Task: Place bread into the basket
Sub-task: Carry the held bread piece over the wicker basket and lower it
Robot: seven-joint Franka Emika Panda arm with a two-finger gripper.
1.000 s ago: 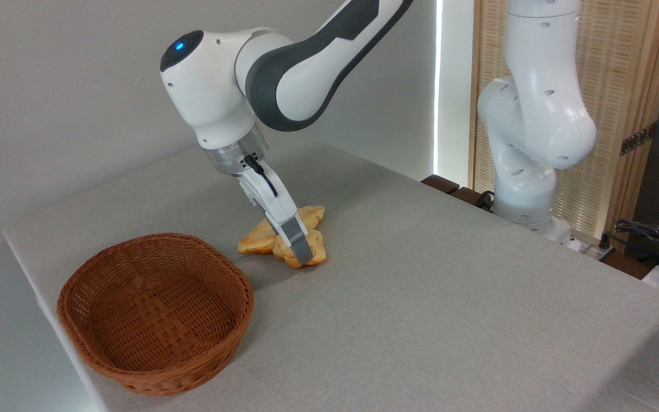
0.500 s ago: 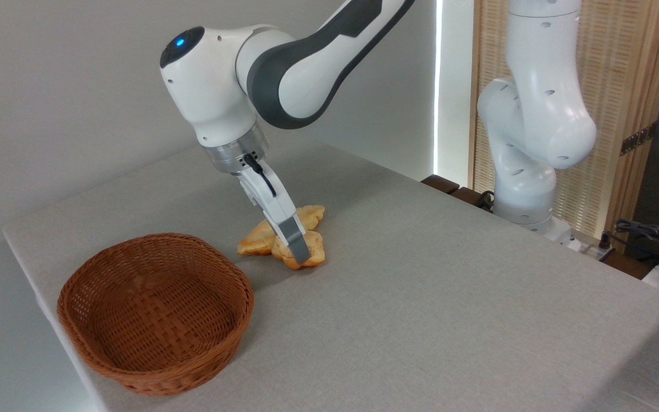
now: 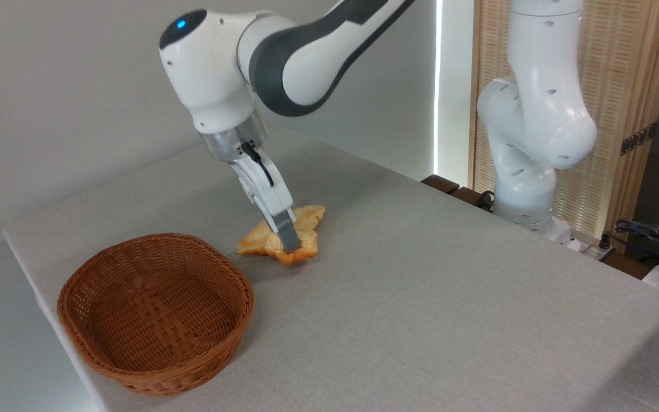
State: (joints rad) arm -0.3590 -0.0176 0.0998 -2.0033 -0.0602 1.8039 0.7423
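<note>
White arm slants down, hand point(image 3: 290, 243) clamped on the bread point(image 3: 301, 252).

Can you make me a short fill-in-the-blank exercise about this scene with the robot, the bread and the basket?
1. The woven basket holds ____ pieces of bread.
2. The gripper has its fingers closed on the ____, beside the flatter pastry.
3. In the picture, the basket lies to the ____ of the bread.
4. The basket stands on a table covered with a ____ cloth.

Missing words: no; bread; left; grey
</note>
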